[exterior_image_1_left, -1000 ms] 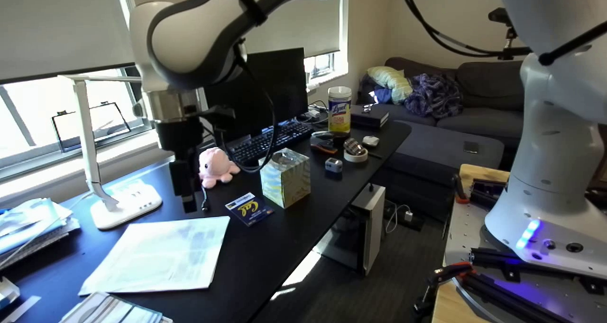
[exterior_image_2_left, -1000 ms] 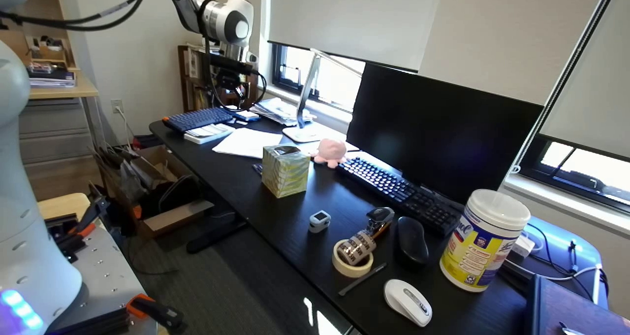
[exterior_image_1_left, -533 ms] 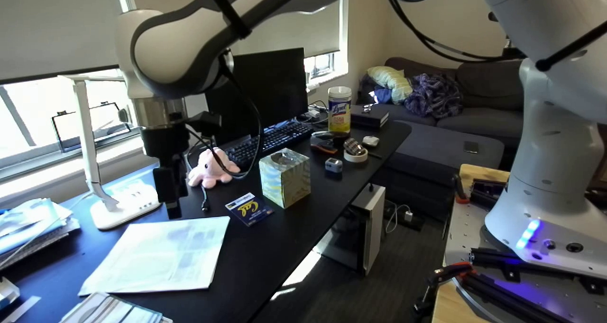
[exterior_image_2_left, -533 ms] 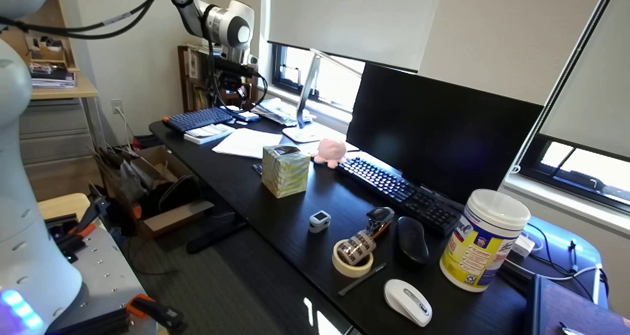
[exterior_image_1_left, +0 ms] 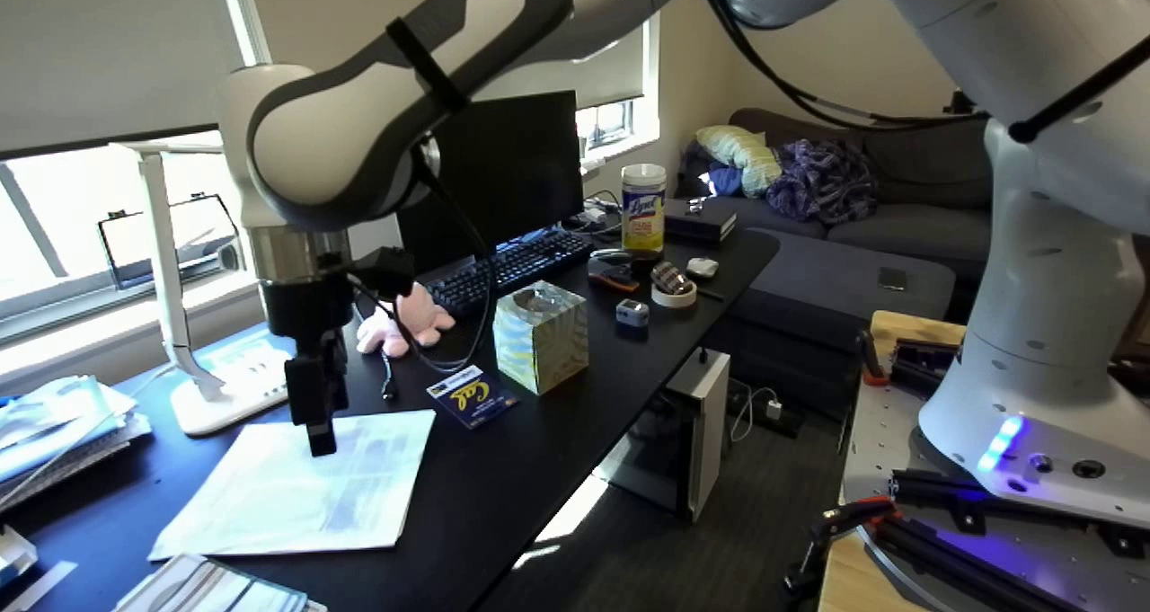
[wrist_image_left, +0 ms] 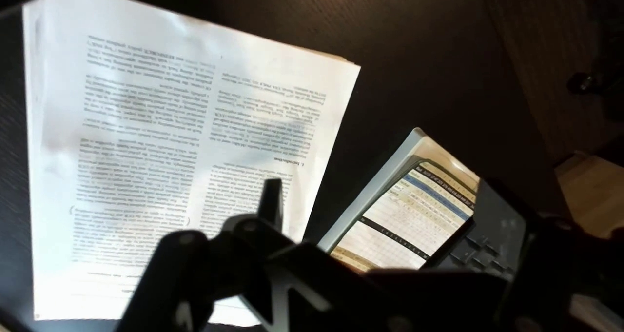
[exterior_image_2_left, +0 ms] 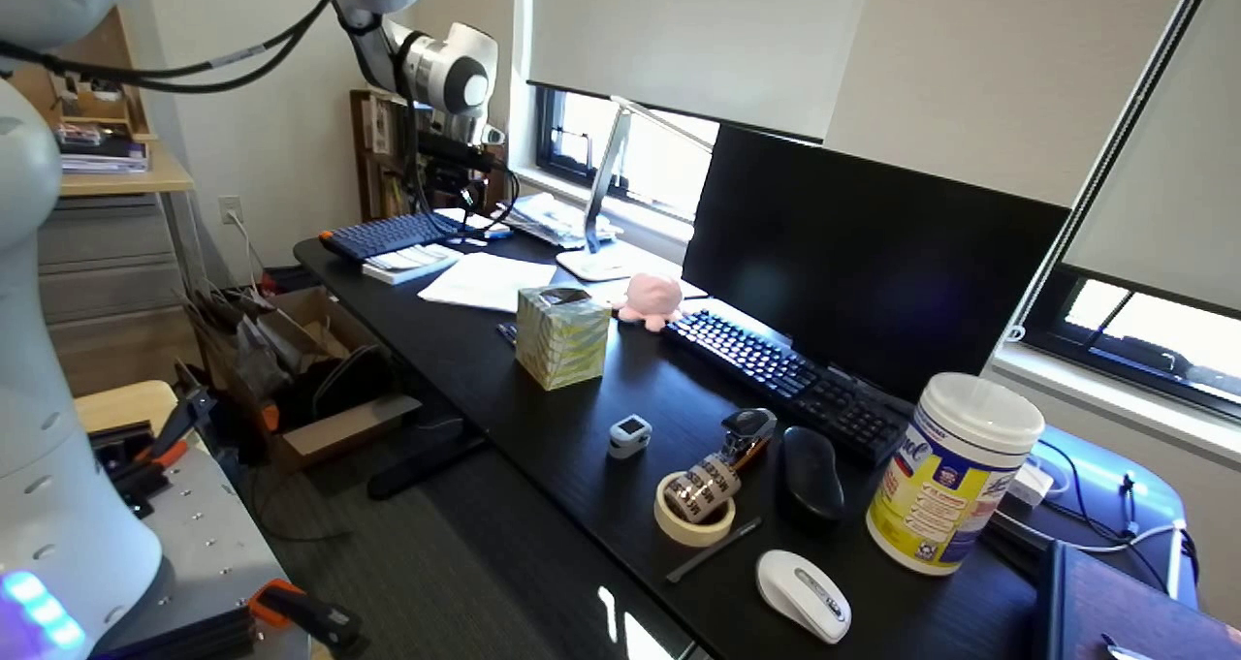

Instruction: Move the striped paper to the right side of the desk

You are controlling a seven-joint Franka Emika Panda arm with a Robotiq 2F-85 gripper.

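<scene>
The striped paper (exterior_image_1_left: 220, 585) lies at the bottom edge of an exterior view, partly cut off. In the wrist view, the striped paper (wrist_image_left: 404, 215) shows blue, black, tan and white bands on a pale, thick-edged block. It is pale in an exterior view (exterior_image_2_left: 417, 256). The desk (exterior_image_1_left: 503, 468) has a black top, also seen in an exterior view (exterior_image_2_left: 456, 369). My gripper (exterior_image_1_left: 322, 441) points down in front of the large white sheet in that view, clear of the striped paper. In the wrist view, the gripper (wrist_image_left: 382, 183) is open, fingers apart, with nothing between the pads.
The large white sheet (exterior_image_1_left: 305, 486) lies beside the striped paper. A tissue box (exterior_image_1_left: 541, 338), a blue card (exterior_image_1_left: 472, 396), a pink plush (exterior_image_1_left: 404, 320) and a white lamp (exterior_image_1_left: 238, 383) stand around it. A keyboard (exterior_image_2_left: 388, 235) is at the desk's far end.
My gripper has moved down and a little to the left in the exterior view, so its fingertips now overlap the white sheet. The striped paper and other objects have not moved.
</scene>
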